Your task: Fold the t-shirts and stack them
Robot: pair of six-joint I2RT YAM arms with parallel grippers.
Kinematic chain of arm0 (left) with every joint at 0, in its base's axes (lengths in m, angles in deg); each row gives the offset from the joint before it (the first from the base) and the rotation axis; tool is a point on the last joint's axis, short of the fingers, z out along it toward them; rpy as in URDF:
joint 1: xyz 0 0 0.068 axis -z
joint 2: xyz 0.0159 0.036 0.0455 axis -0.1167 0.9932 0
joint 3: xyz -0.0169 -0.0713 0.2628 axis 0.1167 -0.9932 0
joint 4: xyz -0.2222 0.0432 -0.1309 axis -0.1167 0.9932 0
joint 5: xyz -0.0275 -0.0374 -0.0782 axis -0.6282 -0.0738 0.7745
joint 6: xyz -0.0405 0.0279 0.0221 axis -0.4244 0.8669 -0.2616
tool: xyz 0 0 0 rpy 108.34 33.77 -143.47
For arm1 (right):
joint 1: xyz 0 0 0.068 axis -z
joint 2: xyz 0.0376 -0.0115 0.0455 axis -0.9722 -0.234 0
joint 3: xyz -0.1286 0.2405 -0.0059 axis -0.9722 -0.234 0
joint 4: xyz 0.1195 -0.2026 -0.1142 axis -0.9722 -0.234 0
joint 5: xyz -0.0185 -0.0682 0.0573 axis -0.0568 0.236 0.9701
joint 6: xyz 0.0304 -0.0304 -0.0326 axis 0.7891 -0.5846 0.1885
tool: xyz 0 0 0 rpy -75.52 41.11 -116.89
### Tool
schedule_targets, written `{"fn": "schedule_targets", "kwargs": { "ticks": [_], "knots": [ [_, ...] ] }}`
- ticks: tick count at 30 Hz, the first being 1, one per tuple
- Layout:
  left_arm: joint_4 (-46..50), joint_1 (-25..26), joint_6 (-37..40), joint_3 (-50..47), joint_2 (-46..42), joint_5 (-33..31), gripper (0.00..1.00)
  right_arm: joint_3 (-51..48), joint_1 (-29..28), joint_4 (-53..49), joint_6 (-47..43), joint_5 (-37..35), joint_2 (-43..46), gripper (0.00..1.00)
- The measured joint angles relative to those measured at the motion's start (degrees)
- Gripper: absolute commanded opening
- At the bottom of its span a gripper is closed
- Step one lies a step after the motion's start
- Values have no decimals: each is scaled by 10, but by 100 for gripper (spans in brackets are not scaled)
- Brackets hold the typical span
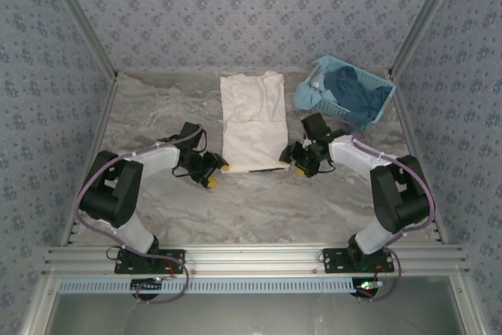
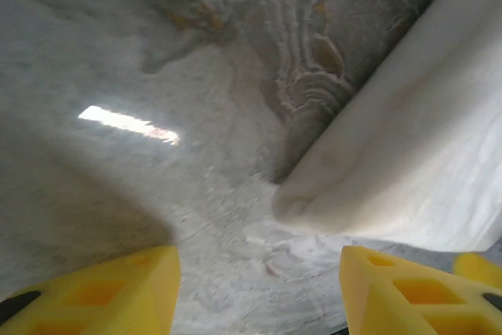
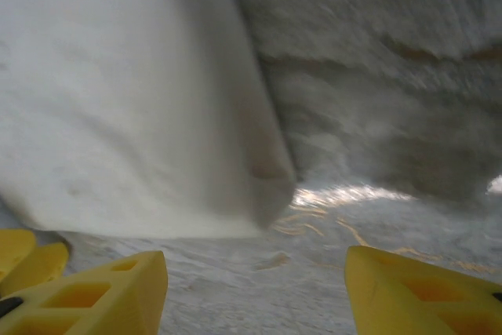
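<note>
Top external: soft, likely light t-shirt (image 1: 252, 121) lies between left gripper (image 1: 217, 176) and right gripper (image 1: 292, 164), both apart and empty; near corners suit pinching.

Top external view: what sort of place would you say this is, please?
Likely a robot test cell: patterned walls on an aluminium frame, left arm and right arm bolted to its rail, a folded t-shirt, a laundry basket.
</note>
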Motion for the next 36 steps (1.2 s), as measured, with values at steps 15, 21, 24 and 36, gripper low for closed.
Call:
{"fn": "schedule_targets", "kwargs": {
  "ticks": [15, 21, 24, 36],
  "knots": [
    [0, 10, -25, 42, 55, 18, 33, 9, 4, 40, 45, 24, -72, 41],
    [-3, 17, -19, 73, 88, 23, 10, 23, 6, 28, 48, 24, -91, 16],
    [-11, 19, -7, 87, 97, 18, 0, 28, 6, 34, 52, 27, -96, 0],
    [67, 24, 85, 57, 19, -4, 0, -16, -22, 51, 61, 11, -3, 0]
  ]
}}
